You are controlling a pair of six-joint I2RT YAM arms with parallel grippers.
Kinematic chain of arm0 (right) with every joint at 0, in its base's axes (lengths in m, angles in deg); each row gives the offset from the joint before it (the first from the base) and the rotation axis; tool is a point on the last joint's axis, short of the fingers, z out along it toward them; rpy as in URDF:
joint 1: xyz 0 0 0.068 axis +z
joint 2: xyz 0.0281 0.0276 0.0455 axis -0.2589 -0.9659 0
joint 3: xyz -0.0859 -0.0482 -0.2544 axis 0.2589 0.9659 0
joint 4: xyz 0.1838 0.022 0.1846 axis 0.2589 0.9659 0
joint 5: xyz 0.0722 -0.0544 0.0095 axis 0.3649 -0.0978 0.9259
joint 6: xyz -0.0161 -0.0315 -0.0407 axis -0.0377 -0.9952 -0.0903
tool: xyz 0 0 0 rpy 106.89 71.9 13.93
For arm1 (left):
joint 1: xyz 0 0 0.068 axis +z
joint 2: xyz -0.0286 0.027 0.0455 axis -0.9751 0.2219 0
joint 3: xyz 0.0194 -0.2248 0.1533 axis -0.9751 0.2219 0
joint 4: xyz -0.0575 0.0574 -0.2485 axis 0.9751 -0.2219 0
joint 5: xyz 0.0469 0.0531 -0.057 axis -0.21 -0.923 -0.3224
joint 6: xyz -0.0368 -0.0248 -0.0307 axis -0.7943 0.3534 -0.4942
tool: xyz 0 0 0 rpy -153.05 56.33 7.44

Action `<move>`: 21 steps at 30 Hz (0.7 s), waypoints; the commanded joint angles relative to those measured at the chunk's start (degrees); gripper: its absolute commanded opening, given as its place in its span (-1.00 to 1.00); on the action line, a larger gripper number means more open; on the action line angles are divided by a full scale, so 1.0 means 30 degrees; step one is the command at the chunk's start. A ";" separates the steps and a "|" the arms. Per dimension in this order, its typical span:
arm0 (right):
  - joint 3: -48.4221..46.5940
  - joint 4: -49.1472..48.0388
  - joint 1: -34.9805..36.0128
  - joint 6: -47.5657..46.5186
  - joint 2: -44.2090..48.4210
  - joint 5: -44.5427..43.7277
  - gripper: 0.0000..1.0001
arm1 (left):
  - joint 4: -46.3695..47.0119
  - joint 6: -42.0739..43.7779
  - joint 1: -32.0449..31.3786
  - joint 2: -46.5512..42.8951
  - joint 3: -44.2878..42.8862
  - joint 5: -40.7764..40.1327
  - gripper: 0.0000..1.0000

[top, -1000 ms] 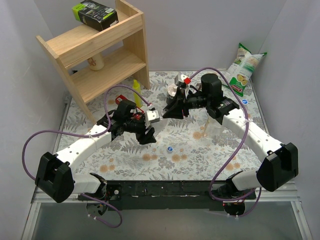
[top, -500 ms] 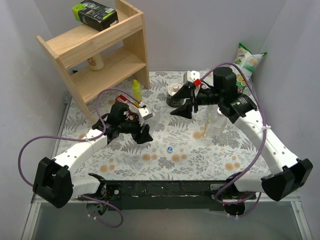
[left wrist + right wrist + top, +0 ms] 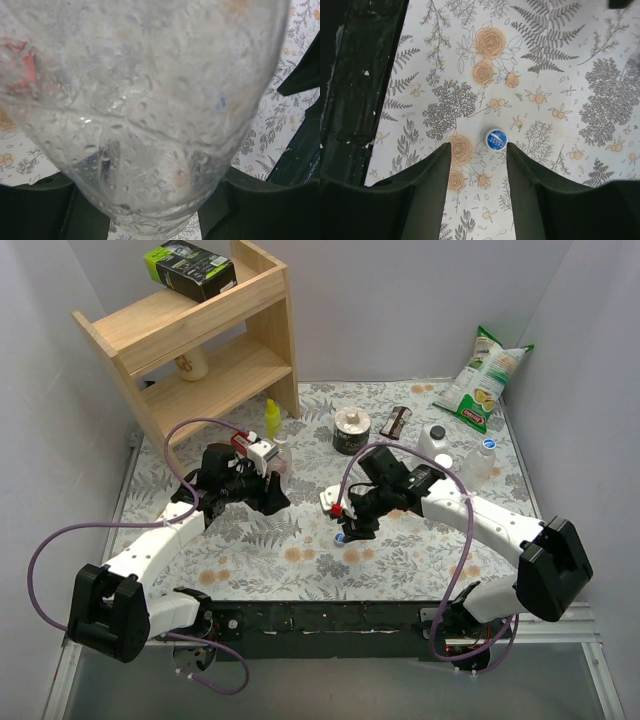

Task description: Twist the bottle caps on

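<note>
My left gripper (image 3: 272,486) is shut on a clear bottle (image 3: 284,464) at the left middle of the table. In the left wrist view that bottle (image 3: 145,90) fills the frame, with my left gripper (image 3: 145,202) closed round its lower part. My right gripper (image 3: 351,528) is open and low over the table's middle. A small blue cap (image 3: 341,538) lies on the cloth just beyond its tips. In the right wrist view the cap (image 3: 496,139) sits in front of the open gripper (image 3: 478,146), closer to the right finger (image 3: 530,185).
Three more clear bottles (image 3: 432,440) (image 3: 480,456) stand at the back right, near a chip bag (image 3: 485,380). A round tin (image 3: 351,430), a dark packet (image 3: 397,421) and a yellow squeeze bottle (image 3: 272,418) stand at the back. A wooden shelf (image 3: 200,350) fills the back left.
My right arm has swung from the back middle forward and down to the blue cap. My left arm has drawn back and to the left with the bottle.
</note>
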 commanded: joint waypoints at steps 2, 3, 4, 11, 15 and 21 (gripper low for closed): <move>0.0199 -0.0424 0.1236 -0.3840 -0.1216 -0.1890 0.17 | 0.0094 -0.0283 0.0722 -0.1377 0.0257 -0.0138 -1.00; 0.0025 -0.0456 0.1266 -0.3898 -0.1886 -0.2212 0.18 | 0.0094 -0.0283 0.0810 -0.1610 0.0316 0.0038 -1.00; -0.0093 -0.0427 0.1266 -0.4044 -0.2212 -0.2331 0.18 | 0.0094 -0.0254 0.0898 -0.1670 0.0374 0.0301 -1.00; -0.0416 -0.0251 0.1266 -0.5275 -0.4206 -0.3093 0.18 | 0.0065 -0.0312 0.1192 -0.2110 0.0492 0.0596 -1.00; -0.0504 -0.0719 0.1296 -0.5101 -0.4850 -0.3386 0.18 | 0.0094 -0.0283 0.1221 -0.2227 0.0550 0.0684 -1.00; -0.1001 -0.0983 0.1354 -0.4895 -0.5875 -0.3416 0.18 | 0.0182 -0.0312 0.1280 -0.2344 0.0638 0.0742 -1.00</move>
